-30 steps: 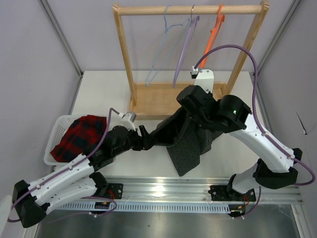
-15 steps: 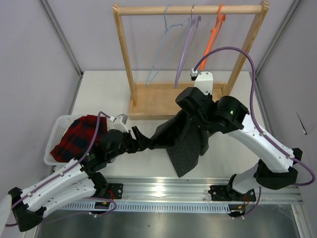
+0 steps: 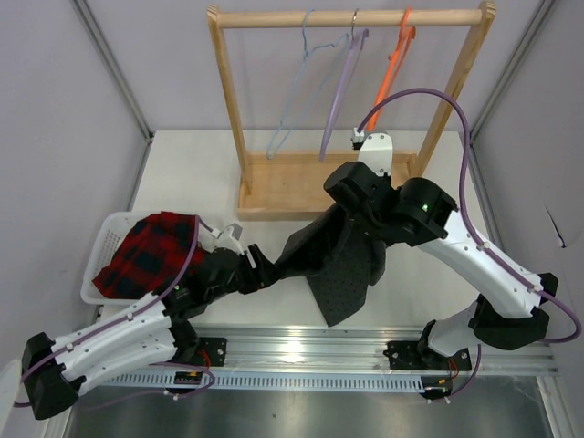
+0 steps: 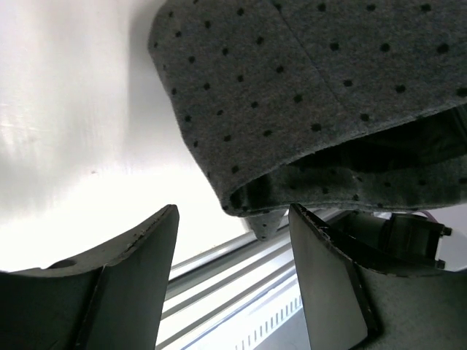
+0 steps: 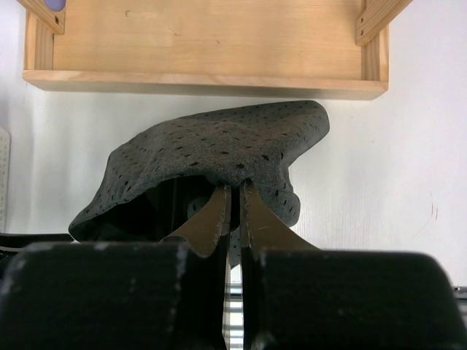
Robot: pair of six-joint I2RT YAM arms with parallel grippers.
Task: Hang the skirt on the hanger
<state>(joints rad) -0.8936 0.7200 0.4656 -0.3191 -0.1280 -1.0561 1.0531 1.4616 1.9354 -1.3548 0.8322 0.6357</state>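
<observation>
The dark dotted skirt [image 3: 339, 266] hangs bunched from my right gripper [image 3: 354, 215], which is shut on its upper fold above the table. In the right wrist view the fingers pinch the cloth [image 5: 219, 146] at the gripper's tip [image 5: 235, 187]. My left gripper [image 3: 259, 270] is at the skirt's left corner with its jaws open. In the left wrist view a hem corner of the skirt [image 4: 306, 95] dangles just between the fingertips of the gripper [image 4: 233, 213], apart from both. The pale-blue wire hanger [image 3: 294, 96] hangs on the rack rail at the back.
A wooden rack [image 3: 232, 100] stands at the back, its base [image 5: 204, 44] just beyond the skirt. A lilac hanger [image 3: 339, 91] and an orange hanger [image 3: 394, 59] hang beside the blue one. A white basket [image 3: 99, 257] at the left holds a red-and-navy plaid garment [image 3: 151, 251].
My left gripper has drawn back a little toward the near edge, staying by the skirt's left corner, and its jaws have narrowed slightly. The right arm holds still with the skirt.
</observation>
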